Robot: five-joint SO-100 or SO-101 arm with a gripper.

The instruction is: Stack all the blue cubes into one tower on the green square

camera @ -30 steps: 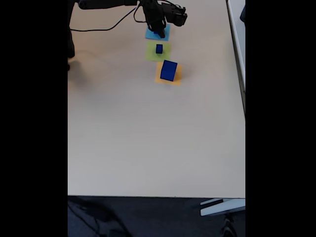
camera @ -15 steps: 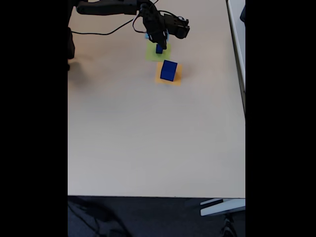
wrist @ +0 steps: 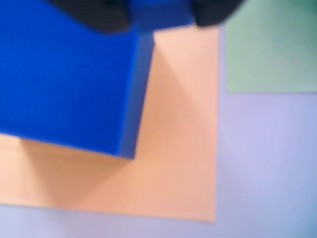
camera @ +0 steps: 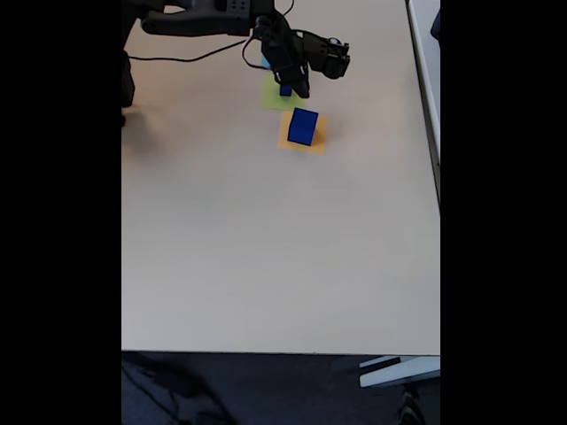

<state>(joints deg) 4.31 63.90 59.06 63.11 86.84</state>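
Observation:
In the wrist view the large blue cube (wrist: 64,74) stands on an orange square (wrist: 178,148), just below my gripper (wrist: 158,15). The gripper's black fingers (wrist: 94,12) are shut on another blue cube (wrist: 161,12), of which a strip shows between them. A corner of the green square (wrist: 270,49) lies to the upper right. In the fixed view the gripper (camera: 299,88) hangs over the gap between the green square (camera: 273,96) and the large cube (camera: 302,126). A small blue cube (camera: 285,89) sits on the green square, right beside the fingers.
The orange square (camera: 317,137) lies under the large cube. The arm (camera: 204,18) reaches in from the upper left with a cable (camera: 190,57) trailing on the table (camera: 266,248). The table's right edge (camera: 430,133) runs past the squares.
The gripper has moved from the light-blue square past the green square toward the large cube, carrying a blue cube. The small and large cubes have not moved.

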